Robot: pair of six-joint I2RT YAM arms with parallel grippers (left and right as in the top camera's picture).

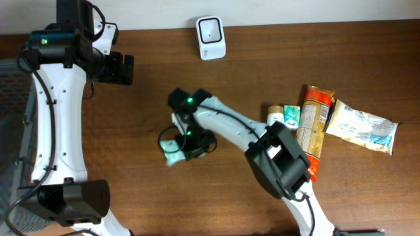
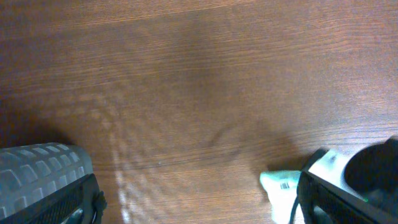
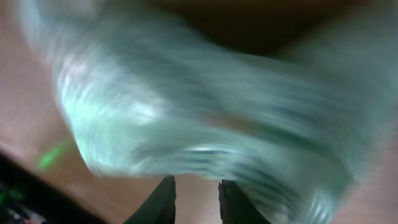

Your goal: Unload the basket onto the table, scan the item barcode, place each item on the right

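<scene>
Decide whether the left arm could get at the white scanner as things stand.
Probably yes: the left gripper is open, and only bare table lies between it and the scanner.

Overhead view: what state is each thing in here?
Left gripper: open, empty.
Right gripper: down at centre, grip unclear.
Pale green item: partly hidden under that gripper.
Scanner: untouched, apart from both arms.
Orange packet: lying flat.
White pouch: lying flat.
Green-labelled bottle: beside the packet.

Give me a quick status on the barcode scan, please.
Left fingers open, idle. Right fingers narrow at green packet, grip unclear, view blurred. Packet short of scanner, no clutter between.
</scene>
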